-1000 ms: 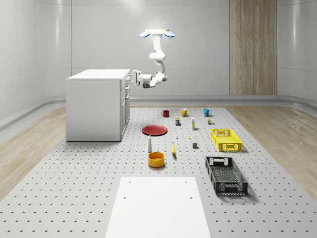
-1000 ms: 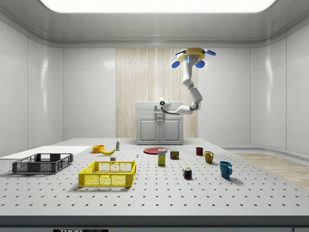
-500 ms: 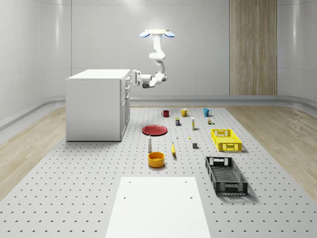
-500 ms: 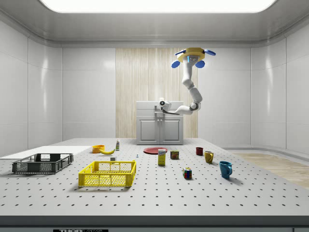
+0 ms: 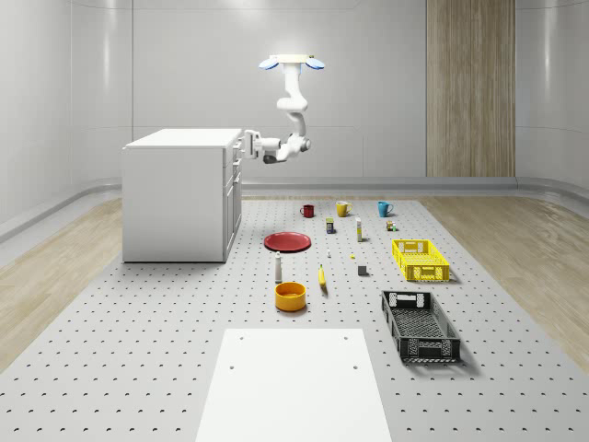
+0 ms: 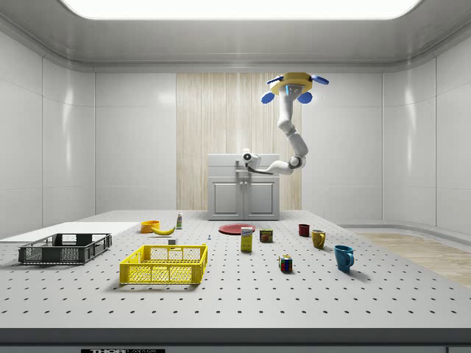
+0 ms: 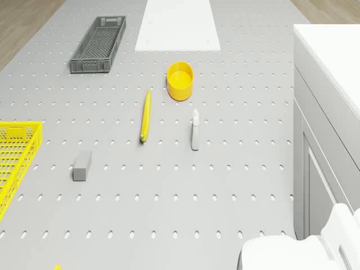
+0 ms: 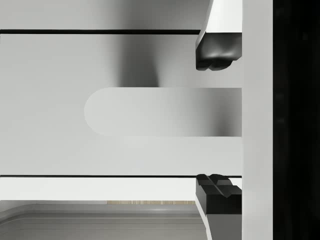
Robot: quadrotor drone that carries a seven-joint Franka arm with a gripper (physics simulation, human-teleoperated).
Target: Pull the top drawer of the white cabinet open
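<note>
The white cabinet (image 5: pixel 175 198) stands on the perforated table at the whole-scene view's left; its top drawer (image 5: pixel 236 147) is shut, flush with the front. The drone (image 5: pixel 293 63) hovers high beside the cabinet's front, arm bent down toward it. My gripper (image 5: pixel 247 145) is at the top drawer's front. In the wrist view the drawer's long rounded handle (image 8: pixel 160 111) lies between the two dark fingertips (image 8: pixel 218 50), which stand apart with gaps on both sides of it, so my gripper (image 8: pixel 218 120) is open around the handle. From the side, the gripper (image 6: pixel 246 157) sits before the cabinet (image 6: pixel 243 198).
On the table before the cabinet lie a red plate (image 5: pixel 287 241), a small bottle (image 7: pixel 194 130), a banana (image 7: pixel 145 116), an orange bowl (image 5: pixel 290 296) and several mugs. A yellow crate (image 5: pixel 421 260) and a black crate (image 5: pixel 420 325) stand at the right; a white board (image 5: pixel 294 382) lies in front.
The gripper and forearm have shifted slightly toward the cabinet front. The drone holds its place and the drawer stays shut.
</note>
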